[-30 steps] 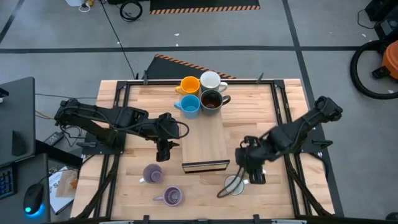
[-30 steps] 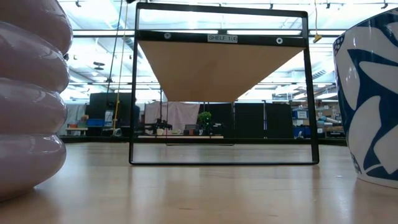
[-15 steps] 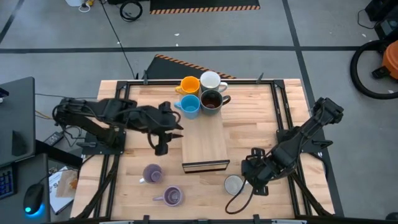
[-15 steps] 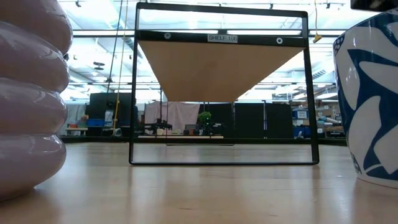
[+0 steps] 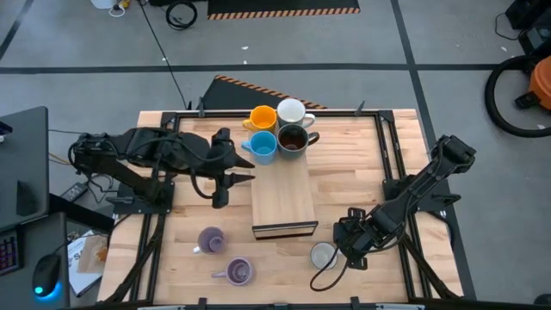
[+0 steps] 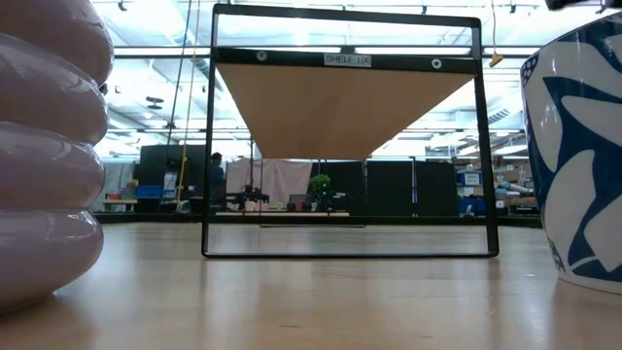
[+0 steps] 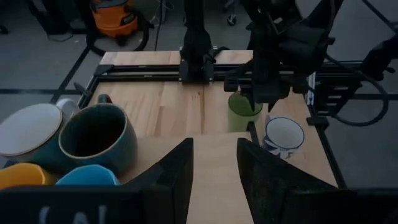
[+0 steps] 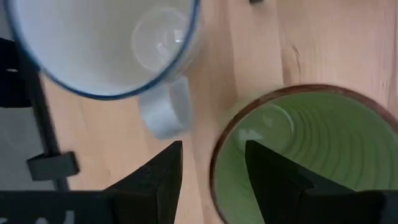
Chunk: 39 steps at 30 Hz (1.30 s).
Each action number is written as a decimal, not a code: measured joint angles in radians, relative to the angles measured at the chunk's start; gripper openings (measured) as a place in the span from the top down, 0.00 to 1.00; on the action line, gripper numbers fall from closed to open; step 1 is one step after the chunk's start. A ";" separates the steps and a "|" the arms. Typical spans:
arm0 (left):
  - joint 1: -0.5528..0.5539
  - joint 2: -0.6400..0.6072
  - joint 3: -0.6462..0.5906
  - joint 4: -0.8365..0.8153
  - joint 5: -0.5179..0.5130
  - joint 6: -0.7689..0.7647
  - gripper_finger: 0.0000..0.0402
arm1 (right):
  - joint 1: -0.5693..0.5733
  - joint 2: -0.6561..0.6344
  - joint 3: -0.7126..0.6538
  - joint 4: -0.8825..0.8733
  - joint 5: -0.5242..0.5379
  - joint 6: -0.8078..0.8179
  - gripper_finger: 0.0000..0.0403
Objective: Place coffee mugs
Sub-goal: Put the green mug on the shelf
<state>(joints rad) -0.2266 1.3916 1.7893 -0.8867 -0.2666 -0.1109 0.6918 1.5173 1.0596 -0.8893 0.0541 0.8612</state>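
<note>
Orange [image 5: 262,118], white [image 5: 291,111], dark brown [image 5: 293,139] and light blue [image 5: 263,147] mugs stand together at the far end of the wooden shelf board [image 5: 282,198]. Two lavender mugs [image 5: 211,240] [image 5: 238,272] stand on the table at the near left. The white mug with the blue pattern [image 5: 324,256] stands at the near right, beside the green mug [image 8: 298,155]. My right gripper [image 8: 214,152] is open above the green mug; one finger is over its inside and one outside its rim. My left gripper [image 5: 219,196] is open and empty at the board's left side.
The shelf is a raised board in a black frame [image 6: 345,255], open underneath. Black rails [image 5: 392,164] run along the table's sides. The right gripper hides the green mug in the high view [image 5: 351,244]. The bare table between the board's far half and the right rail [image 5: 353,172] holds nothing.
My right gripper has gone toward the table's near right corner, off the white patterned mug, and now stands over the green mug. My left gripper has drawn back toward the far edge and a little to the left, along the board's left side.
</note>
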 joint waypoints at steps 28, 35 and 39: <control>0.001 0.000 0.000 0.011 -0.004 0.046 0.68 | -0.068 -0.036 -0.113 -0.015 -0.128 -0.120 0.93; 0.001 0.000 0.000 0.006 -0.004 0.067 0.68 | -0.141 -0.111 -0.051 -0.209 -0.125 -0.259 0.91; 0.001 0.000 -0.001 0.006 -0.021 0.093 0.68 | -0.190 -0.137 0.008 -0.283 -0.111 -0.379 0.93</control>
<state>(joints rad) -0.2256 1.3914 1.7885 -0.8810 -0.2879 -0.0176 0.5020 1.3804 1.0680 -1.1723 -0.0568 0.4819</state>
